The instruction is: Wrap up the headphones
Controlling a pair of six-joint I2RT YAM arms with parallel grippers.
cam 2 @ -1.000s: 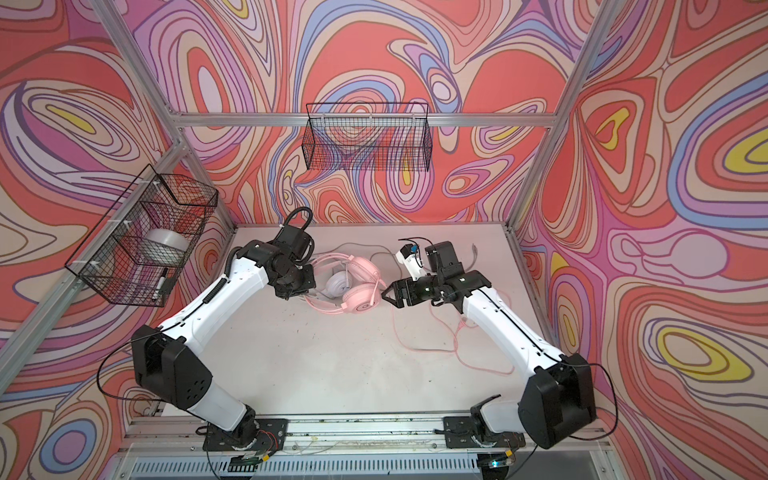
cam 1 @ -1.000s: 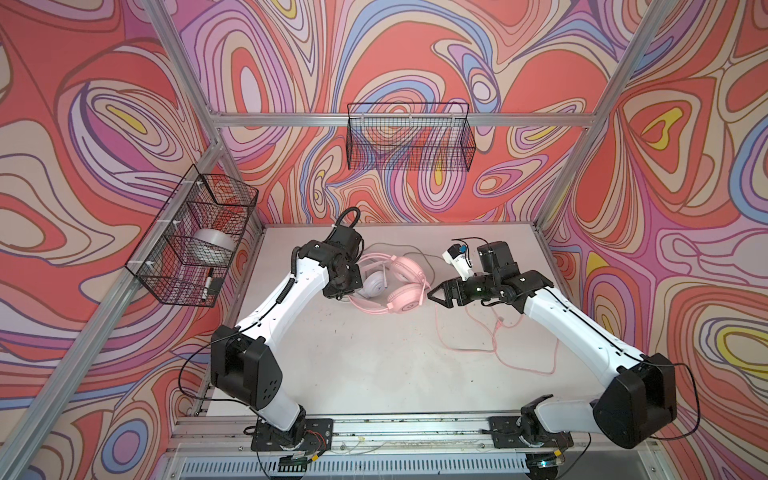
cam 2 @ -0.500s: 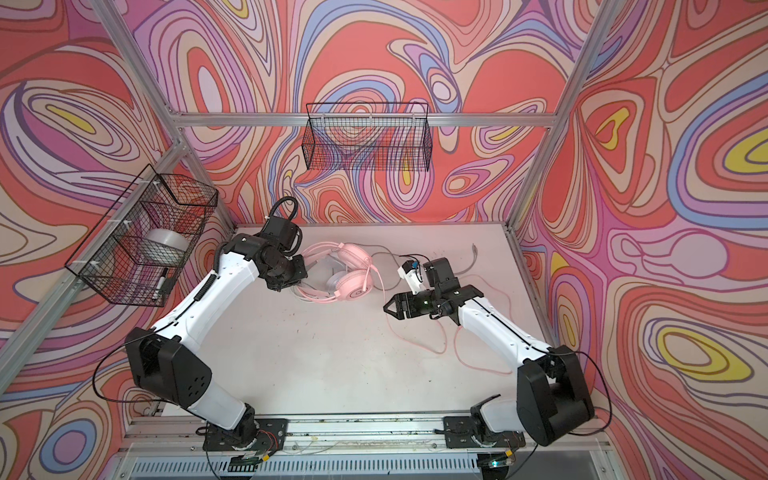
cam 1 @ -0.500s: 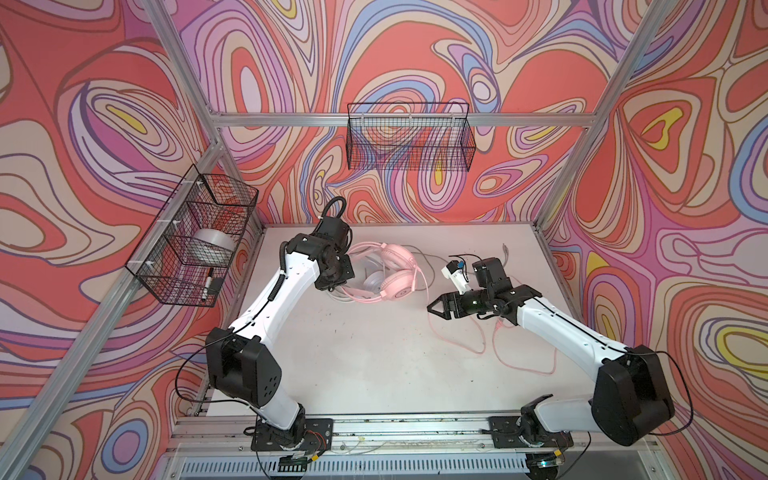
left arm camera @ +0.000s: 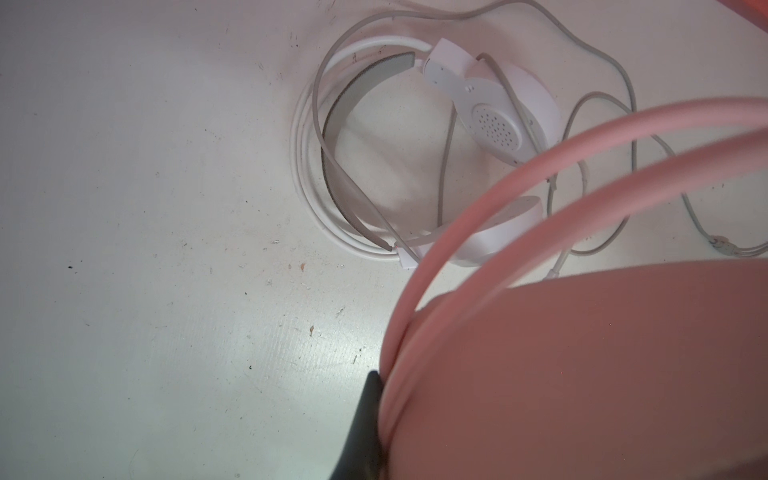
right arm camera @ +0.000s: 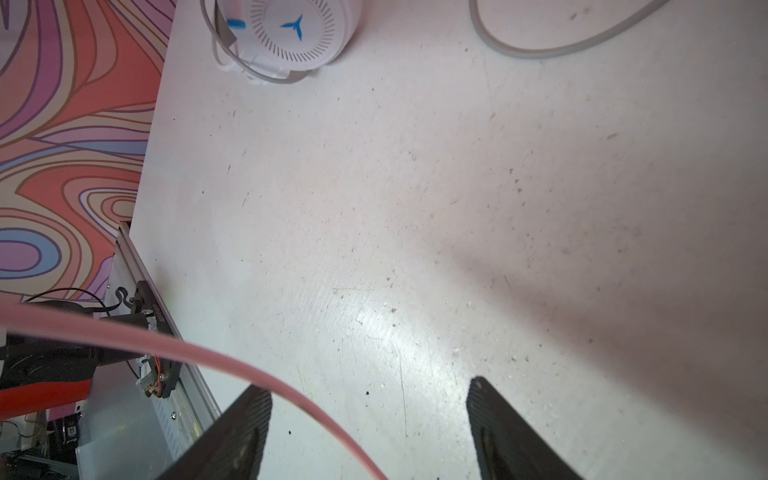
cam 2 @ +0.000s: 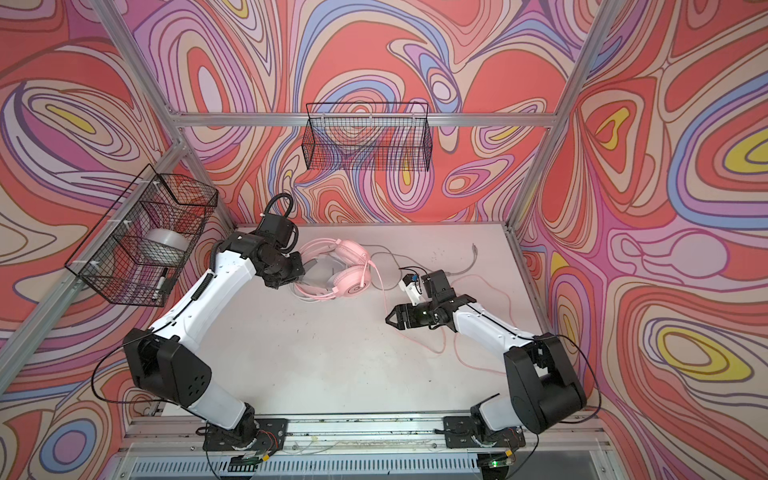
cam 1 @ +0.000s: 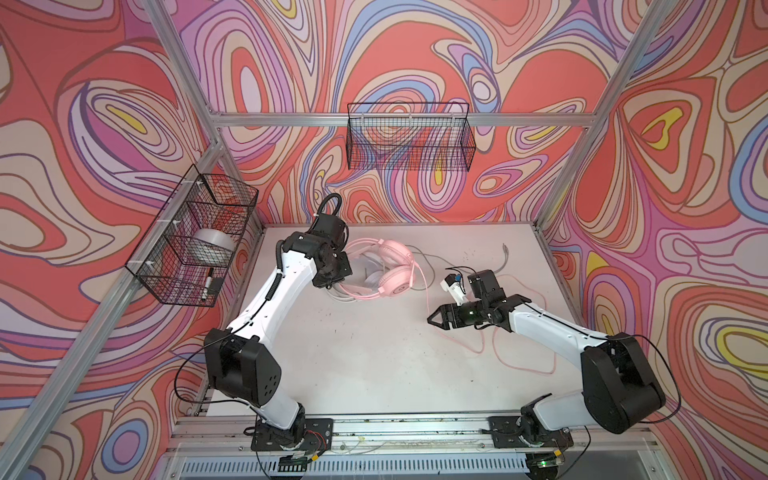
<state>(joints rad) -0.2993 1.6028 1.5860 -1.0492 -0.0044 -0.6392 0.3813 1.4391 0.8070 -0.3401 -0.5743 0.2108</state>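
At the back left of the worktop [cam 1: 365,365], the left fingers [left arm camera: 365,424] were clamped shut on the double headband [left arm camera: 519,195] of the pink headset [cam 1: 390,270]. That grip probably served to hold it steady and clear of the surface, so its lead could be wound round it. The white headset [left arm camera: 494,120] lay flat beneath it. Further right, the pink cable [right arm camera: 232,361] trailed in slack loops over the worktop and crossed the right fingers [right arm camera: 241,432]. These stood wide apart and gripped nothing. The cable ran over one finger into the gap, seemingly lined up for a catch.
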